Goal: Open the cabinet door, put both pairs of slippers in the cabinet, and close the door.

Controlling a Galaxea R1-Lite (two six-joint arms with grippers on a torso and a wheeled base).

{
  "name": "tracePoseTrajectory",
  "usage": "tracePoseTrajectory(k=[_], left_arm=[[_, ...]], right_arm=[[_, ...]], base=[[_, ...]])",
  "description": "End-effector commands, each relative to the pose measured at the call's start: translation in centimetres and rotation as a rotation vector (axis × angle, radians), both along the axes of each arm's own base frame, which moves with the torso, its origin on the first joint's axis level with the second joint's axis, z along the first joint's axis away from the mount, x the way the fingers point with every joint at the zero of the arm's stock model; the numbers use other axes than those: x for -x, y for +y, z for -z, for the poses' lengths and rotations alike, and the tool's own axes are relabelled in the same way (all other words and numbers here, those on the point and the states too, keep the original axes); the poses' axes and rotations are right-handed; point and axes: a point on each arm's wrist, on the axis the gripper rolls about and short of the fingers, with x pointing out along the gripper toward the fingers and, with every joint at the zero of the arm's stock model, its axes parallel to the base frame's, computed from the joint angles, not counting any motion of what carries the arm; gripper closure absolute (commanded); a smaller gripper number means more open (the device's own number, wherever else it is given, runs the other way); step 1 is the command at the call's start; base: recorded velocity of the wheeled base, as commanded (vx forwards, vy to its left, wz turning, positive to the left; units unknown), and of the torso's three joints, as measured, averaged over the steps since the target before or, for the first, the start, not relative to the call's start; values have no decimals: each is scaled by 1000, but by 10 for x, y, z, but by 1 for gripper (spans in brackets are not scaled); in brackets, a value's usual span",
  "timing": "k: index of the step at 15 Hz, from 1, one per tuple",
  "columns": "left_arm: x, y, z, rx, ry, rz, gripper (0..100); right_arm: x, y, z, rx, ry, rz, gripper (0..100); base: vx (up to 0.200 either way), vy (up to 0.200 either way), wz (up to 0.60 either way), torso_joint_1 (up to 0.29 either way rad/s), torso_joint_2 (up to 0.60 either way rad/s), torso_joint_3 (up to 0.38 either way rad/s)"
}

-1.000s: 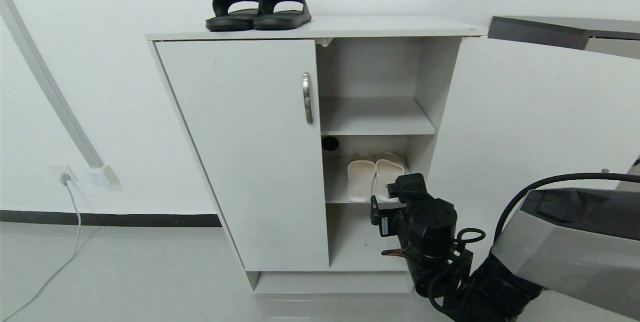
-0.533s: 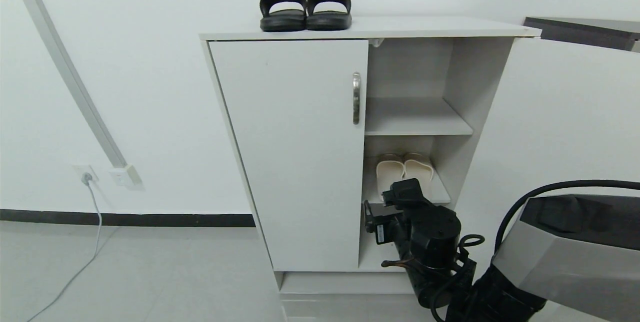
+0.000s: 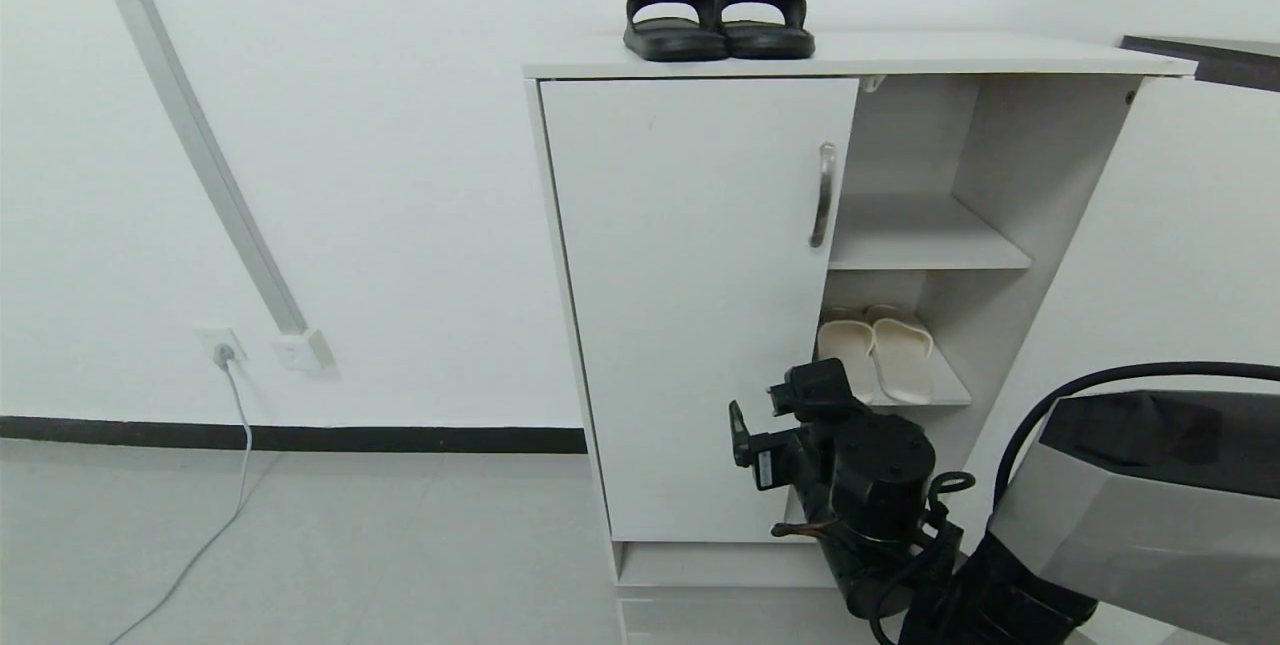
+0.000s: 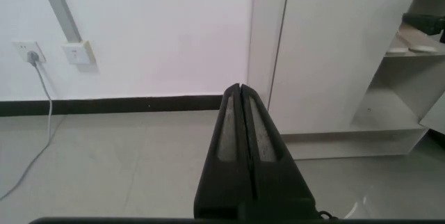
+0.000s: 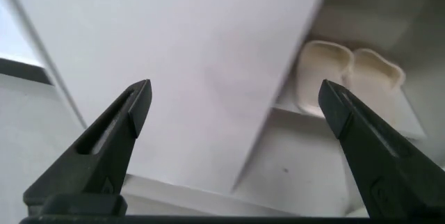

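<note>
White cabinet (image 3: 1050, 53) against wall. Left door (image 3: 690, 305) shut, metal handle (image 3: 824, 195) at its inner edge. Right door (image 3: 1180, 255) swung wide open.

Black slippers (image 3: 718, 17) side by side on cabinet top, toward front edge, above the shut door. Cream slippers (image 3: 880, 357) side by side on middle shelf, just beside the shut door's inner edge. Upper shelf (image 3: 930, 245) bare.

Right gripper (image 5: 234, 92) released, fingers spread wide, low before the shut door's lower inner corner, apart from the cream pair. Left gripper (image 4: 240, 92) clenched, fingers pressed flat together, low over floor (image 4: 104, 161), pointed toward cabinet's left side.

Wall socket (image 3: 218, 345) with cable (image 3: 200, 545) well left of cabinet.
</note>
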Motion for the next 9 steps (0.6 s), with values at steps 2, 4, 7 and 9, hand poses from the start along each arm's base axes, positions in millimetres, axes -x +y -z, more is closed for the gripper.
tracePoseTrajectory(k=[2,4,7,9], left_arm=[[0,0,0,0,2,0,100],[0,0,0,0,2,-1,100],[0,0,0,0,2,0,100],[0,0,0,0,2,0,100]], right_arm=[[-1,-4,2,6,-3,-5,0],[-1,-5,2,6,-3,-9,0],[-2,-6,1,16,9,-46,0],[-5,-9,0,14,8,-46,0]], base=[[0,0,0,0,0,0],[0,0,0,0,0,0],[0,0,0,0,0,0],[0,0,0,0,0,0]])
